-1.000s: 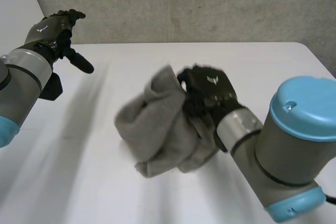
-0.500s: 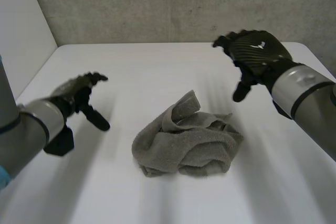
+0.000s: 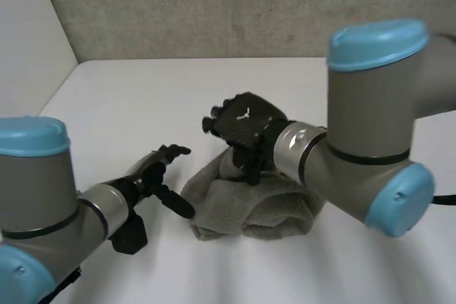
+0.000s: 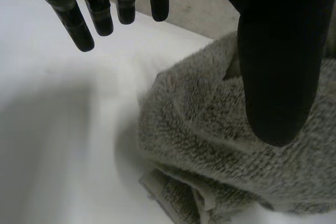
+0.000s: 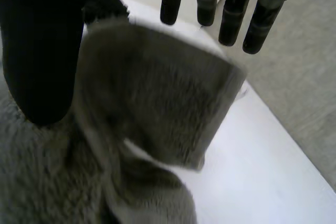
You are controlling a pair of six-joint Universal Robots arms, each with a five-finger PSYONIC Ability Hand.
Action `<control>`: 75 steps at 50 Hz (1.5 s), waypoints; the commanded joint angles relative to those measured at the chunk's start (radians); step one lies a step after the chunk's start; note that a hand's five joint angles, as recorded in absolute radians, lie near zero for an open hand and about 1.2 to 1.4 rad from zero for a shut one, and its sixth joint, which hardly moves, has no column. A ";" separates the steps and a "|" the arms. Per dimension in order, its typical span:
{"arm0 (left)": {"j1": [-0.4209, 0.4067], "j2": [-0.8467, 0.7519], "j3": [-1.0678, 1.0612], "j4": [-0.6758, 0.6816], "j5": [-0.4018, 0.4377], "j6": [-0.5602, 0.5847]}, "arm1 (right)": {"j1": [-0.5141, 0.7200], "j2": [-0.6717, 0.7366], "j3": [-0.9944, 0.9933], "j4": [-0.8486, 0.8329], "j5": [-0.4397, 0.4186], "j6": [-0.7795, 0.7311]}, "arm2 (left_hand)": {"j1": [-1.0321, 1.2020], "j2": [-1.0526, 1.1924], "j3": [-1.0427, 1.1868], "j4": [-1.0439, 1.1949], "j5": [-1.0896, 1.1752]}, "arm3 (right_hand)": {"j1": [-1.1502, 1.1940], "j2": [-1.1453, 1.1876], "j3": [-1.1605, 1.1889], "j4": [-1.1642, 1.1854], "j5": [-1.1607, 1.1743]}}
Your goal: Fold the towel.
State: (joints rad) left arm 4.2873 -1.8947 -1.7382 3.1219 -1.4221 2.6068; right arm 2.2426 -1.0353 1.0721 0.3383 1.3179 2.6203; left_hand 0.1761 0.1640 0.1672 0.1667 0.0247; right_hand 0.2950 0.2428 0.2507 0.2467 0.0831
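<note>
Nearest to us, the robot's black left hand (image 3: pixel 148 176) hangs low over the white table (image 3: pixel 142 97). It is wide open. Its fingers (image 4: pixel 97 11) are straight and spread and touch nothing. Its thumb (image 4: pixel 273 66) reaches out towards the cloth, and we cannot tell whether the tip touches the pile or stops just beside it. This hand holds nothing.

At about 3 o'clock from that hand lies the crumpled grey terry towel (image 3: pixel 260 204), bunched in a heap near the middle of the table. The heap's long axis runs roughly from 9 to 3 o'clock. In the left wrist view a hemmed edge (image 4: pixel 176 195) shows along the near foot of the heap, under the thumb.

At 12 o'clock on the heap, the black right hand (image 3: pixel 242 122) reaches down onto the far side, where one fold stands up. In its own wrist view that fold rises between the thumb (image 5: pixel 37 51) and the fingers (image 5: pixel 207 3). The fingers are straight and their tips are clear beyond the cloth, so we read this hand as open too, straddling the fold rather than pinching it. Behind it the table runs back to the grey concrete wall (image 3: pixel 214 5).

We judge that the right hand is the closer of the two, being already on the cloth, while the left is beside the 9 o'clock end. The next move probably depends on each hand finding an edge or corner, because the heap must be spread flat before any fold is made.
</note>
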 commanded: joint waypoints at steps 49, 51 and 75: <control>-0.385 -0.083 0.108 0.075 -0.256 0.510 | -0.580 -0.239 0.675 -0.631 -0.554 -0.026 | 1.220 1.232 1.229 1.230 1.197 | 1.101 1.153 1.146 1.150 1.139; -0.421 -0.107 0.103 0.078 -0.251 0.466 | -0.597 -0.232 0.701 -0.546 -0.556 -0.081 | 0.893 0.905 0.902 0.903 0.870 | 0.875 0.927 0.919 0.923 0.912; -0.218 0.060 0.092 0.075 -0.245 0.446 | -0.604 -0.429 0.575 -0.248 -0.243 0.312 | 0.002 0.014 0.011 0.012 -0.021 | -0.120 -0.068 -0.076 -0.072 -0.083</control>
State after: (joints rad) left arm 4.0003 -1.8852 -1.6409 3.1995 -1.6701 3.0451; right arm 1.6309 -1.3858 1.6967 0.0999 1.0323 2.7271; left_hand 0.1821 0.1730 0.1734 0.1751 0.0291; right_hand 0.2111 0.2332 0.2172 0.2382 0.0695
